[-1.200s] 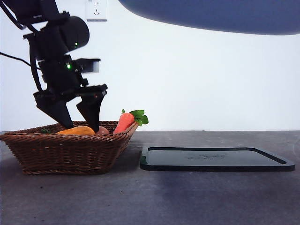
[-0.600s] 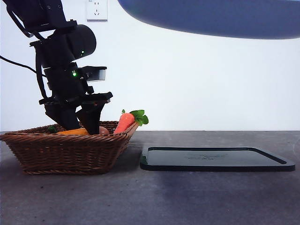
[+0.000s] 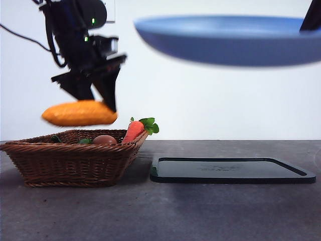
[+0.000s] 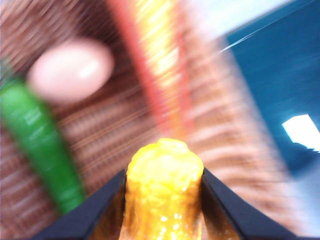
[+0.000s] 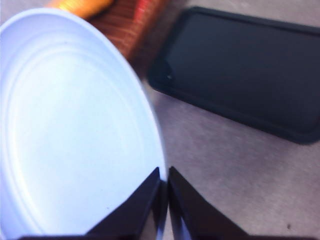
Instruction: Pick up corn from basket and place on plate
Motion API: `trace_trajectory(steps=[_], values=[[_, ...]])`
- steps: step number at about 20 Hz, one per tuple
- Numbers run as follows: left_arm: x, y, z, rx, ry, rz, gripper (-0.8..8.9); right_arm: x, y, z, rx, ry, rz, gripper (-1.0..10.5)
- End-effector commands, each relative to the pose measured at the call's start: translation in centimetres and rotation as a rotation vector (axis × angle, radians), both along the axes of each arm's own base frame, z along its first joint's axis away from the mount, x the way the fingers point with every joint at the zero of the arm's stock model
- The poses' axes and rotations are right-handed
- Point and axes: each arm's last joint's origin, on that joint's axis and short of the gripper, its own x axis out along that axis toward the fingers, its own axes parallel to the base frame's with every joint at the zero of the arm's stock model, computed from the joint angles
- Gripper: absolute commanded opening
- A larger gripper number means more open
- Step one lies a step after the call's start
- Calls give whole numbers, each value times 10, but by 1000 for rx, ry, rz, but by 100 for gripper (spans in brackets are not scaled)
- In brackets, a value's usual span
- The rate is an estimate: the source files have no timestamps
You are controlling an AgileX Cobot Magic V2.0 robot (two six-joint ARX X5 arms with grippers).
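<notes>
In the front view we see the left gripper clamped on the corn, held level above the basket, where the carrot and the egg-like ball remain. The light blue plate hangs high over the black tray.

In the left wrist view the jaws pinch the glossy, bumpy cob across its width (likely slippery, so we judge a near-middle hold best).

In the right wrist view the right gripper is closed on the plate's rim; the plate looks light and stiff.
</notes>
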Motion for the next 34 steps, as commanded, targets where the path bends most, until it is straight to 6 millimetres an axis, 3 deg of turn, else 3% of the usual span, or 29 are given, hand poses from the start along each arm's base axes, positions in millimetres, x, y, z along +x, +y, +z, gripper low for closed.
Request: trace_trajectory(steps=[1, 5, 8, 11, 15, 19, 22, 27, 34], values=[[-8, -4, 40, -137, -51, -28, 128, 14, 4, 0, 2, 19, -31, 2], [-46, -12, 92, -292, -127, -154, 128, 56, 18, -24, -1, 104, -50, 2], [-69, -37, 100, -345, -103, -274, 128, 89, 30, -48, 65, 173, -56, 2], [-80, -71, 86, -313, -76, -411, 128, 105, 36, -59, 139, 209, -56, 2], [-82, -109, 55, -260, -38, -529, 128, 107, 37, -60, 159, 214, -49, 2], [-82, -131, 27, -116, -49, -573, 129, 107, 36, -60, 174, 229, -34, 2], [-83, -139, 17, -82, -43, -592, 156, 107, 36, -60, 180, 228, -28, 2], [-86, -144, 14, -49, -53, -589, 332, 106, 36, -61, 178, 235, -29, 2], [-90, -142, 15, -36, -25, -588, 339, 105, 36, -62, 172, 250, -31, 2]])
